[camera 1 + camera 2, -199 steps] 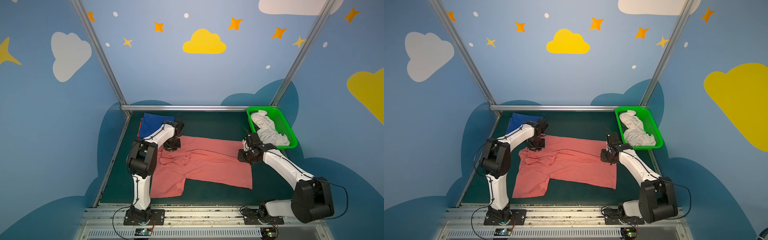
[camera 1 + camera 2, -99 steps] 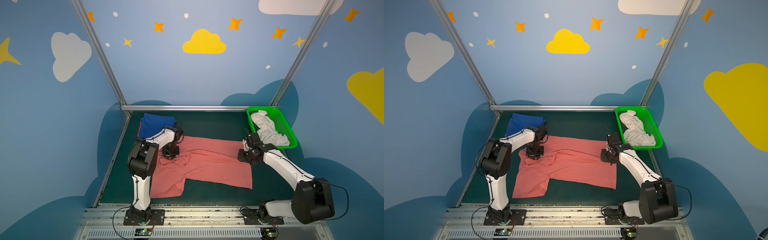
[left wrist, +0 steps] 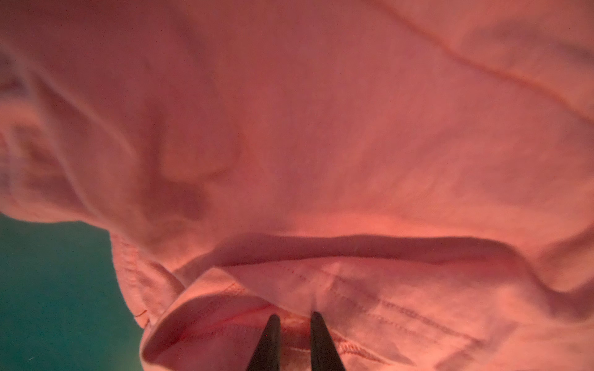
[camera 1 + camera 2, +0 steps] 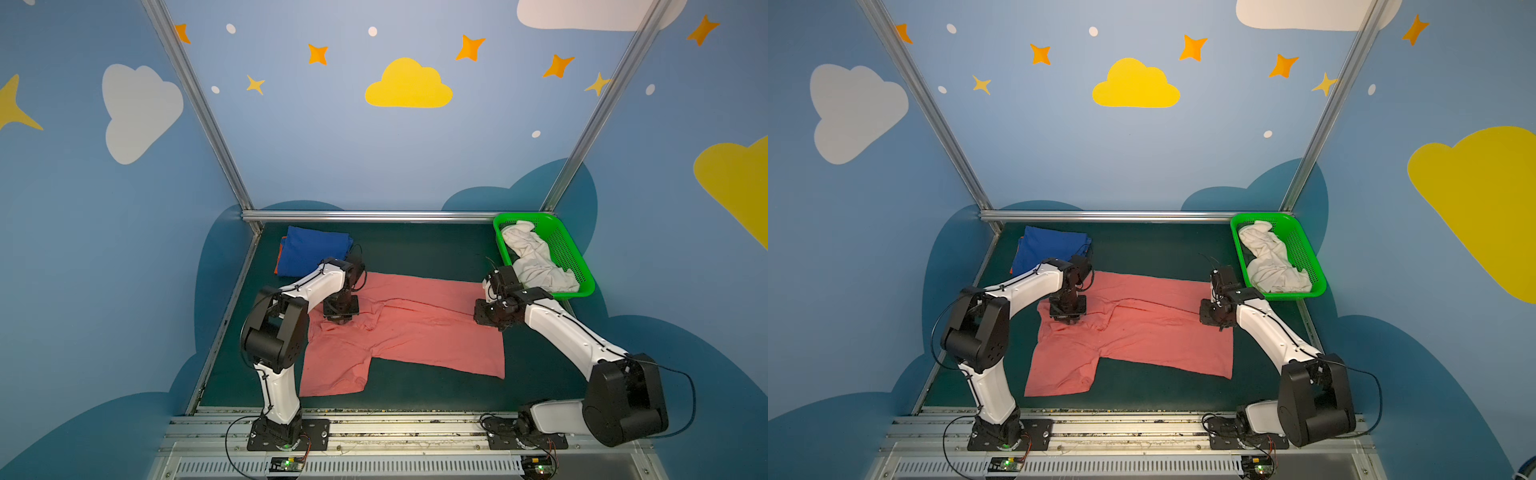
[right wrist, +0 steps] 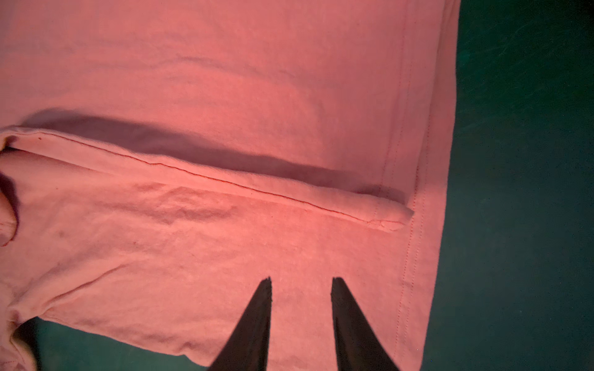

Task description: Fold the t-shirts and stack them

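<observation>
The pink shirt [image 4: 415, 336] is spread on the dark green mat [image 4: 415, 249] in the middle of both top views. Its long axis runs left to right across the frame, dropping a little toward the right. The hem is pointed to the right and the collar end to the left. One sleeve is stretched toward the lower left of the frame. The far long edge is turned over onto the body, so that a fold line is drawn from the collar area to the hem.

The left gripper [image 4: 338, 320] is lowered onto the collar end, left of the frame's middle. In the left wrist view its fingers [image 3: 271, 340] are seen part open, over a bunched fold of the pink cloth, with nothing seen pinched between them.

The right gripper [image 4: 488, 316] is set at the hem end, right of the frame's middle, just beside the basket [image 4: 582, 293]. In the right wrist view its fingers [image 5: 257, 321] are seen spread part-way, tips held above flat cloth close to the hem stitching. No cloth is seen gathered between them.

A blue shirt [image 4: 311, 249] is laid folded at the upper left of the mat, and an orange shirt [image 4: 281, 255] is seen as a thin edge under it. A white shirt [image 4: 536, 262] is heaped, crumpled, in the green basket at the upper right of the mat.
</observation>
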